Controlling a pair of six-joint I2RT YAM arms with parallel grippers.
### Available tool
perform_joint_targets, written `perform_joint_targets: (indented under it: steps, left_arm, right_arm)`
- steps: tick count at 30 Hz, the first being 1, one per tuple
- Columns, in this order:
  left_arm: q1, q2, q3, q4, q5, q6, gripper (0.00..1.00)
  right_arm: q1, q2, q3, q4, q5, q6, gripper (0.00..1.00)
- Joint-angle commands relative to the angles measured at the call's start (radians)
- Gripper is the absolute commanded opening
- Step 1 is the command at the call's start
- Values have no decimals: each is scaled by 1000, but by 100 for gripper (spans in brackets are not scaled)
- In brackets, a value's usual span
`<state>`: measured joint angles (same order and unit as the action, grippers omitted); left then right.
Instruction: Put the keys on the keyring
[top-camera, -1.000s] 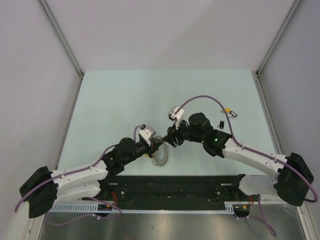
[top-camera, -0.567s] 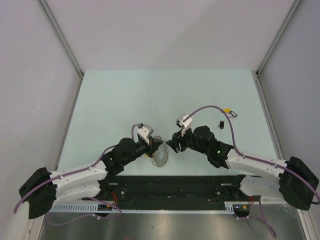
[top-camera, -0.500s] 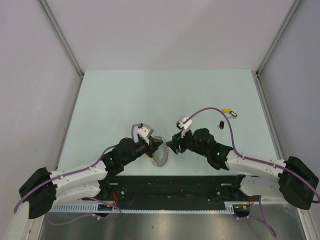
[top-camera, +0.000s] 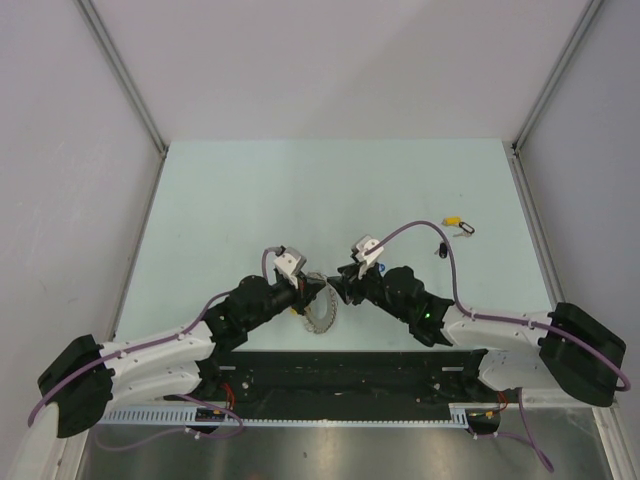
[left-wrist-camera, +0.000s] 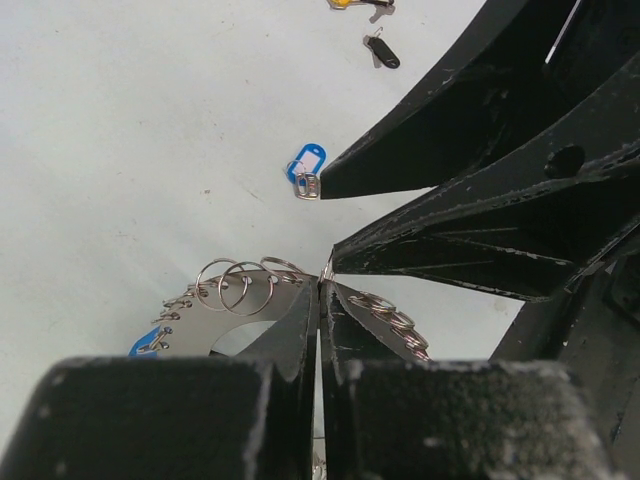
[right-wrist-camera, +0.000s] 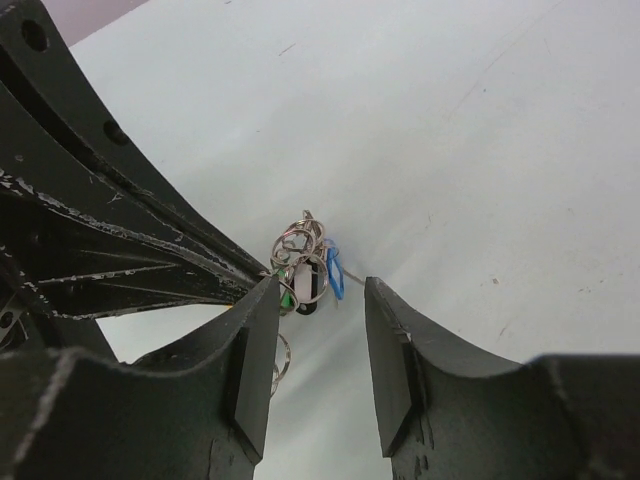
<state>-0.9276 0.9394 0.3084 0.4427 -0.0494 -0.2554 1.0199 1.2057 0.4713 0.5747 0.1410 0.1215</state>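
My left gripper (left-wrist-camera: 322, 285) is shut on the edge of the keyring (left-wrist-camera: 250, 310), a flat silver band with small split rings along its rim, held well above the table (top-camera: 322, 310). Green, black-and-white and blue tags hang from it in the right wrist view (right-wrist-camera: 305, 268). My right gripper (right-wrist-camera: 318, 300) is open with nothing between its fingers, its tips just short of that cluster and close to the left gripper (top-camera: 303, 292). A loose blue-tagged key (left-wrist-camera: 308, 168) lies on the table beyond. A black-tagged key (top-camera: 441, 248) and a yellow-tagged key (top-camera: 455, 222) lie at the right.
The pale green table (top-camera: 250, 200) is bounded by grey walls at the back and sides. A black rail (top-camera: 340, 375) runs along the near edge between the arm bases. The right arm's purple cable (top-camera: 420, 228) loops above the black-tagged key.
The right arm has swung back toward the near edge, its wrist now lower and nearer the rail. Its gripper has stayed beside the keyring. The left arm and keyring have not moved.
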Motion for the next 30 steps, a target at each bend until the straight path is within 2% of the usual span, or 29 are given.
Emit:
perform_joint_targets:
  steps: [1,14,24,30]
  left_arm:
    - [-5,-13,21,25,-18,-22,1]
    - [-7,-21,17,30,-21,-44,0]
    - [-5,-34,11,30,-9,-50,1]
    - [-7,-42,6,24,2,-58,0]
  right_arm:
    - [11,18,-3,83,29,-17,43]
    - [20,71,-5,100,14,-25,37]
    - [22,107,-39,220,9,-36,35]
    - [20,127,-42,266,14,-56,17]
